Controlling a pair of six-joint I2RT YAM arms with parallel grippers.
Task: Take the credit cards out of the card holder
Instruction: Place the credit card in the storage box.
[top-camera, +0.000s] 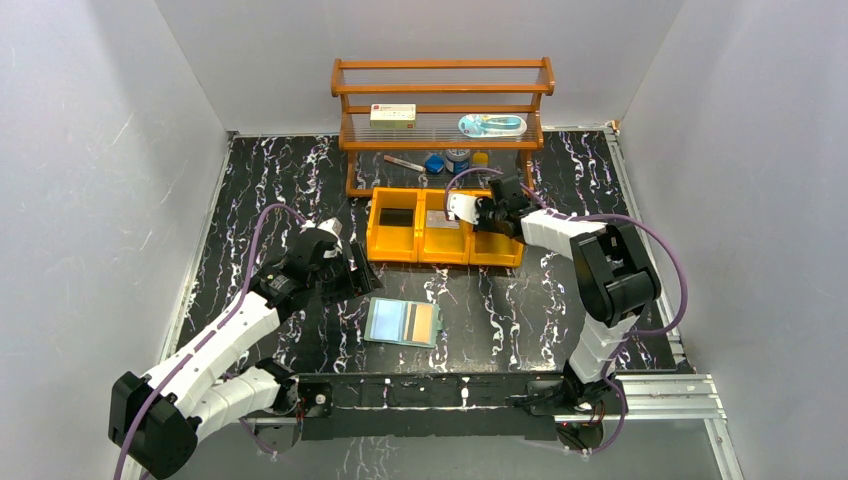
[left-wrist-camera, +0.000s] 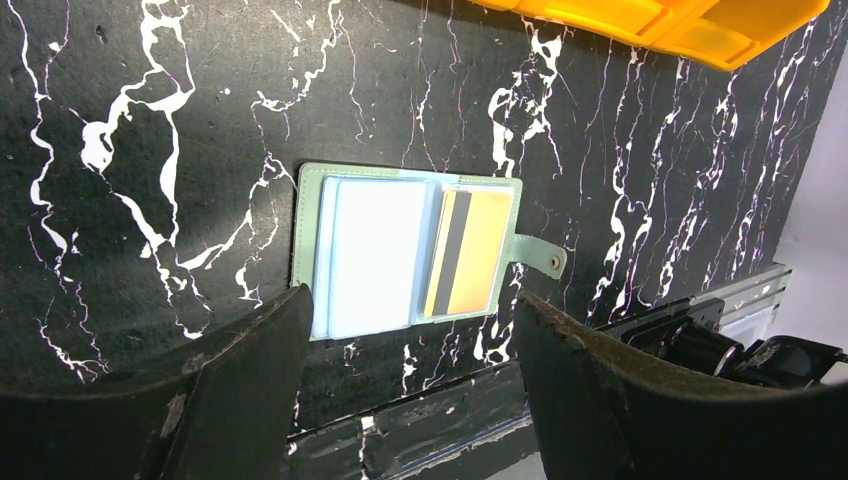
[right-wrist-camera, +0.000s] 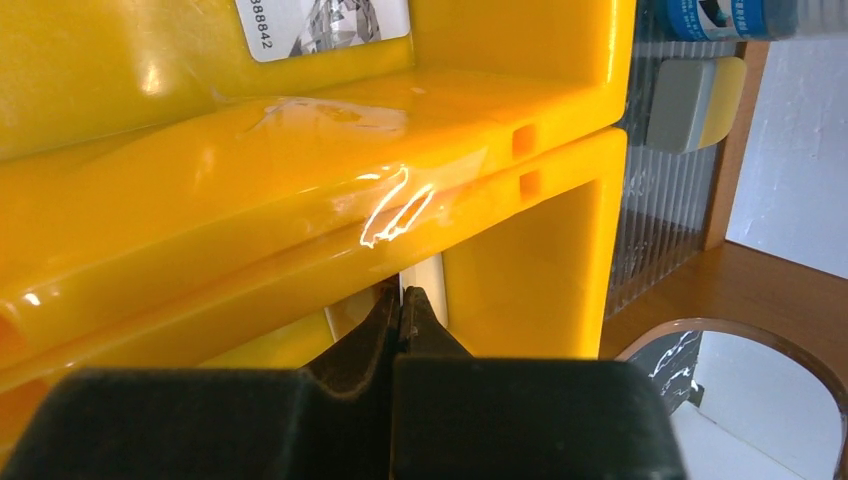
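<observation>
top view: card holder (top-camera: 402, 322) lies open just beside left gripper (top-camera: 352, 277); right gripper (top-camera: 462, 208) at the orange bins (top-camera: 445, 262). left wrist: jaws wide open, empty, above holder; orange-tan card (left-wrist-camera: 468, 252) pocketed. right wrist: jaws closed, possibly pinching a pale edge (right-wrist-camera: 421, 280).

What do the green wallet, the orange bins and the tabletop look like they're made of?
Wallet: probably faux leather, going by the matte sage cover, with shiny see-through plastic pockets.
Bins: hard glossy plastic, showing sharp glare streaks.
Tabletop: black with white marble veins, fairly matte; perhaps a printed sheet rather than stone.
</observation>
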